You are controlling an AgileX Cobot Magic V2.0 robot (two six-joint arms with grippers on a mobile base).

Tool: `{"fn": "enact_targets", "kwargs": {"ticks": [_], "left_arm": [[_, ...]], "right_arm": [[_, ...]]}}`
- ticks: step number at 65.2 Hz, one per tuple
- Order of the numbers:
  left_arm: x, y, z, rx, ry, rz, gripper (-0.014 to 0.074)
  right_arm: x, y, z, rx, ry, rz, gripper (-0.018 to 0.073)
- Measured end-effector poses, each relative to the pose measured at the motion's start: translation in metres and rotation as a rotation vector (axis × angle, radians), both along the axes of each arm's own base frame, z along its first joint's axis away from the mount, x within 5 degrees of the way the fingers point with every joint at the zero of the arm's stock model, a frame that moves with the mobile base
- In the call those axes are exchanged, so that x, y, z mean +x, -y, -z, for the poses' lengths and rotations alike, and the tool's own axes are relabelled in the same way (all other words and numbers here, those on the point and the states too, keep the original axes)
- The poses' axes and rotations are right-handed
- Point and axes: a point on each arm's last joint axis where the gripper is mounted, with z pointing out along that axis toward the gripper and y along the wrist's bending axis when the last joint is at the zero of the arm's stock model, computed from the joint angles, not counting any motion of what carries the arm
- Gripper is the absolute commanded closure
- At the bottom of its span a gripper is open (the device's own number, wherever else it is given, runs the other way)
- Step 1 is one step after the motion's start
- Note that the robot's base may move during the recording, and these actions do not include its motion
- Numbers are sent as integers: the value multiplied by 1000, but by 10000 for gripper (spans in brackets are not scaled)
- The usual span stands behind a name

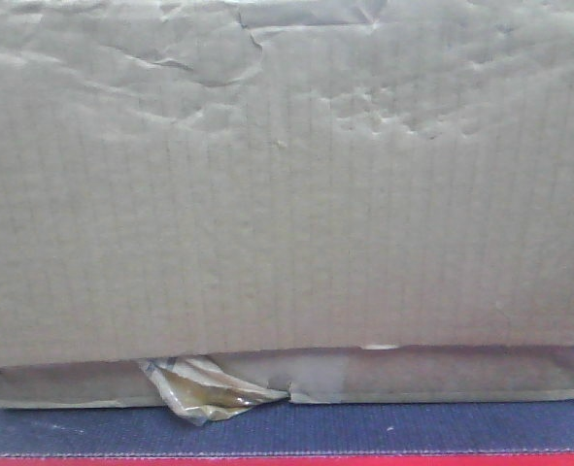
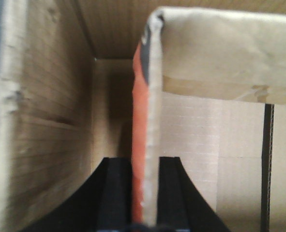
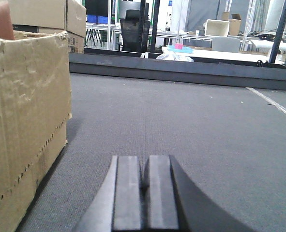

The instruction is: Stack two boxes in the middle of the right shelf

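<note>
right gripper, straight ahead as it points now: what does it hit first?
Nothing close. The right gripper points along bare grey floor; the cardboard box sits left of that line. First obstacle looks like the dark ledge at the far edge, depth unclear.

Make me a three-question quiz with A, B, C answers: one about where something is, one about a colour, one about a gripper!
1. In the right wrist view, where is the cardboard box from the right gripper? A) left B) right C) on top
2. What colour is one face of the box flap held by the left gripper? A) green B) orange-red C) purple
3. The right gripper is: A) wide open B) holding a cup C) shut, empty

Answers: 1 A, the box fills the left edge; 2 B, orange shows beside the pale edge; 3 C, its fingers meet with nothing between.
</note>
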Motion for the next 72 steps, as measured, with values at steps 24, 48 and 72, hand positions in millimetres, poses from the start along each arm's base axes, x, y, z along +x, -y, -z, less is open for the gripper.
{"fn": "enact_targets", "kwargs": {"ticks": [24,48,72], "left_arm": [[6,7,18,8,-56,0,507],[7,6,9,-2,-29,-1,236],[-23,-19,-82,-61,230,71,237]], "right_arm": [[0,0,0,0,0,0,722],[0,0,0,0,0,0,722],[0,0,0,0,0,0,722]]}}
